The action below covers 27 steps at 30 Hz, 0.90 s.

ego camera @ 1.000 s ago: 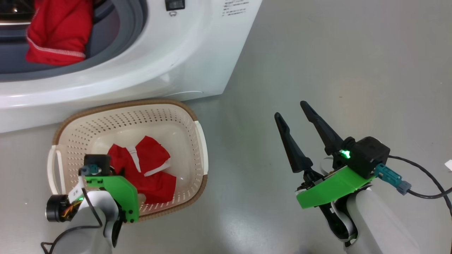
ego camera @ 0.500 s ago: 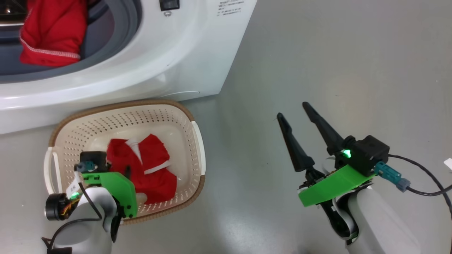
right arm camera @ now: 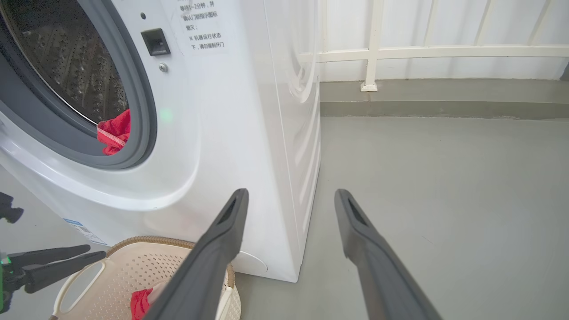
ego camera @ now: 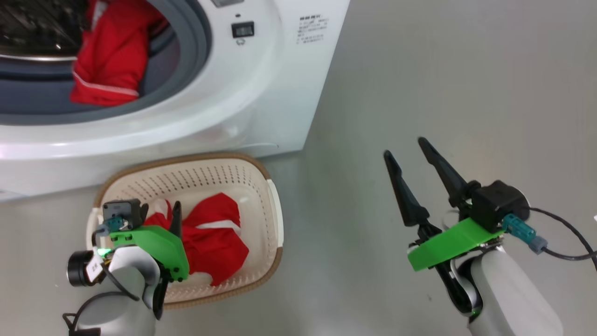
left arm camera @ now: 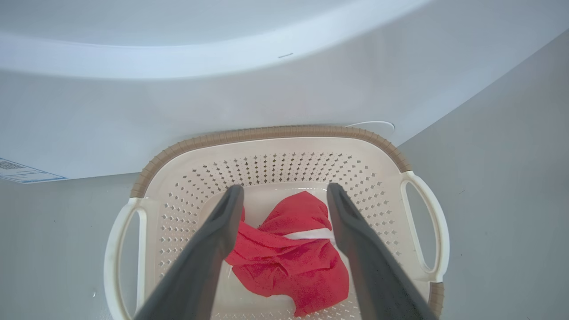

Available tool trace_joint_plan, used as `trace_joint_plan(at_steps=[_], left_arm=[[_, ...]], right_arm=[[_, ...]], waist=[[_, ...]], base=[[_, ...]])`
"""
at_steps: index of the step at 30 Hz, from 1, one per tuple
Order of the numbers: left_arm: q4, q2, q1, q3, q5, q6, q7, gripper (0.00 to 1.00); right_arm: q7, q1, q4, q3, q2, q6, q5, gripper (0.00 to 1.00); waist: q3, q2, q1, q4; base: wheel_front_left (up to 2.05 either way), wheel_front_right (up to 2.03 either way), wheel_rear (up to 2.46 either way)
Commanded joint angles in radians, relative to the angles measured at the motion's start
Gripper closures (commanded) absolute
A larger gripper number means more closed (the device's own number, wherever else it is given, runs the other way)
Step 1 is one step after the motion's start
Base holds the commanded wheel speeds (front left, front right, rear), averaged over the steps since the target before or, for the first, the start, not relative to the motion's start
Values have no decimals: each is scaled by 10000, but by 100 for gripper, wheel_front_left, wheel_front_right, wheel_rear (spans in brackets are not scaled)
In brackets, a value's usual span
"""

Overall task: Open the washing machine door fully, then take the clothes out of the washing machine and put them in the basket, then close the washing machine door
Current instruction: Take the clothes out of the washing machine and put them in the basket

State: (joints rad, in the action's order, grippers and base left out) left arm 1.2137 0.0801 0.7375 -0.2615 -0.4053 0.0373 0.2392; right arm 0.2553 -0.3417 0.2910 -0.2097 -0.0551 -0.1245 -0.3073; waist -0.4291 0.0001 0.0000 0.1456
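The white washing machine stands open, its door out of view. One red garment with white trim hangs at the drum's mouth over the grey rubber ring. Below the machine sits the cream basket with another red garment inside. My left gripper hovers open just above that garment, holding nothing. My right gripper is open over bare floor to the right of the basket, holding nothing. The right wrist view shows the drum garment, the basket and my left gripper.
Grey floor spreads to the right of the machine. A white railing on a low kerb runs along the back. A blue label sits low on the machine's front. A cable trails from my right wrist.
The head camera has shifted, so the drum shows more. My left gripper has risen off the garment in the basket, which stays there. The right arm has kept its pose.
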Motion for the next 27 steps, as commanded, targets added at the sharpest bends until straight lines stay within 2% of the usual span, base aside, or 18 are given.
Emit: trace_joint_plan(at_steps=[1,5,12,20,27], left_arm=[[-274,273,-315,281,-99,-4,151,0],[-1140,328,-772,448,-96,-109,216,0],[-4242,482,-2417,972,405,-690,223,0],[-6769,487,-3664,1527,640,-558,224,0],[-8999,459,-4898,2047,1147,-789,225,0]], right_arm=[[65,279,-126,-97,49,-62,174,0],[65,442,22,165,49,-62,472,0],[65,777,59,579,49,-62,539,0],[65,1020,-108,771,49,-62,813,0],[65,1412,-262,885,37,-62,1011,0]], waist=[[437,-1,0,-177],[928,-1,0,-275],[1704,-1,0,-372],[2220,-1,0,-510],[2884,-1,0,-541]], base=[[0,0,0],[0,0,0],[0,0,0],[0,0,0],[0,0,0]])
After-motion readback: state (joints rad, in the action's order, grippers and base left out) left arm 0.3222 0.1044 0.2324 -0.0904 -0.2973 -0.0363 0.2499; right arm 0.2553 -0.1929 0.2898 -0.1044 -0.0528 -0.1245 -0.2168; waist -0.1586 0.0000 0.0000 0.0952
